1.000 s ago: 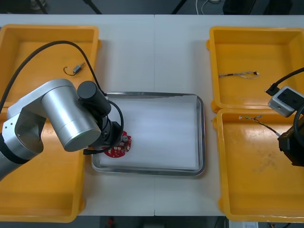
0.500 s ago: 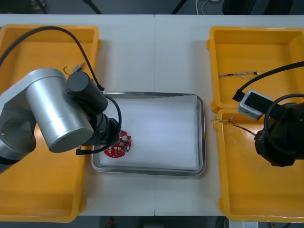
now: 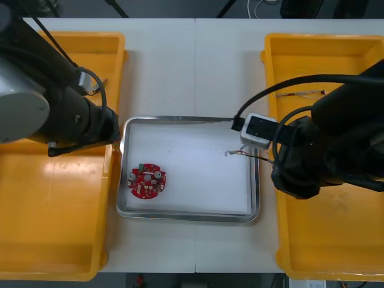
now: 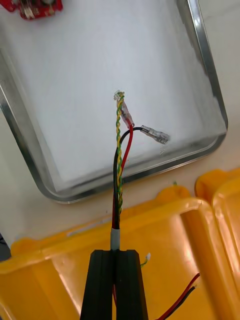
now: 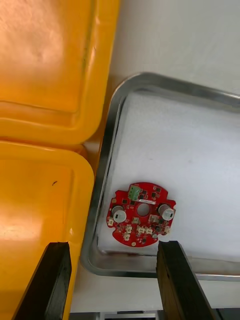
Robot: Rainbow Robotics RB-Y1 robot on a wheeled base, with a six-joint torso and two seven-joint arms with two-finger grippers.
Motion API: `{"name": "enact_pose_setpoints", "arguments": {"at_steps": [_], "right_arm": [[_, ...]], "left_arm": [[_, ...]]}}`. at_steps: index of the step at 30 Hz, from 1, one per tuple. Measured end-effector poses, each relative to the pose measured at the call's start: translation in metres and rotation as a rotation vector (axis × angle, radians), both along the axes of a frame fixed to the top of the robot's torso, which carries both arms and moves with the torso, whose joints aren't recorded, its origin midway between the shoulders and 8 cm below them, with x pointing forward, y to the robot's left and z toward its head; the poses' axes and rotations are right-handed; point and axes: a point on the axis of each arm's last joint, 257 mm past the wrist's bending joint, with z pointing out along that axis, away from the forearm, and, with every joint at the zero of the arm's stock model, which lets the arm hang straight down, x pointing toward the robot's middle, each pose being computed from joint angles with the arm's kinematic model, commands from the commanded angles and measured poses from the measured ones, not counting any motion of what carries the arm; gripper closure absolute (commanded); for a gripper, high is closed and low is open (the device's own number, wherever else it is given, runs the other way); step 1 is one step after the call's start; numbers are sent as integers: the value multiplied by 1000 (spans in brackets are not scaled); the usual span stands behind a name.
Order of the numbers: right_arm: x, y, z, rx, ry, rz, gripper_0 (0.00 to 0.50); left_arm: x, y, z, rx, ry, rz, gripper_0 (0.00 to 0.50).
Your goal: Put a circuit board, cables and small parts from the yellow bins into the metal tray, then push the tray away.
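A round red circuit board (image 3: 147, 180) lies flat in the near-left corner of the metal tray (image 3: 253, 180). In the left wrist view the board (image 5: 141, 213) sits beyond my left gripper (image 5: 112, 280), which is open and holds nothing, above the left bins' inner edge. My right gripper (image 4: 115, 252) is shut on a red and yellow cable (image 4: 120, 165) with a black strand. The cable's free ends (image 3: 239, 153) hang over the tray's right side, above its white inside (image 4: 100, 90).
Two yellow bins (image 3: 48, 204) stand at the left and two (image 3: 336, 240) at the right. Another thin cable (image 3: 300, 94) lies in the far right bin. The held cable's other end, red and black, hangs over the bin under my right gripper.
My left arm has drawn back to the left off the circuit board, leaving it in the tray. My right arm has carried the cable left, from the near right bin to over the tray's right side.
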Motion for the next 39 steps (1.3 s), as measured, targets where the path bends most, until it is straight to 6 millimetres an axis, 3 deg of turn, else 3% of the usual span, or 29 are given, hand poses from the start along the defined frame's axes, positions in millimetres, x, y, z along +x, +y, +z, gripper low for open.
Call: {"name": "enact_pose_setpoints", "arguments": {"at_steps": [7,14,18,26,32,39], "right_arm": [[7,49,-15,-12,12,82,500],[13,70,-34,-113,-45,233,500],[20,86,-49,-94,-59,247,500],[33,97,-94,-101,-32,251,500],[28,95,-124,-131,15,261,500],[34,99,-151,-119,43,253,500]], "left_arm": [[23,38,32,-17,-31,31,0],[47,79,39,126,-16,-115,0],[59,98,36,142,17,-92,0],[99,125,33,105,-6,-7,0],[127,146,23,252,-65,-168,0],[140,156,-10,363,-47,-293,0]]}}
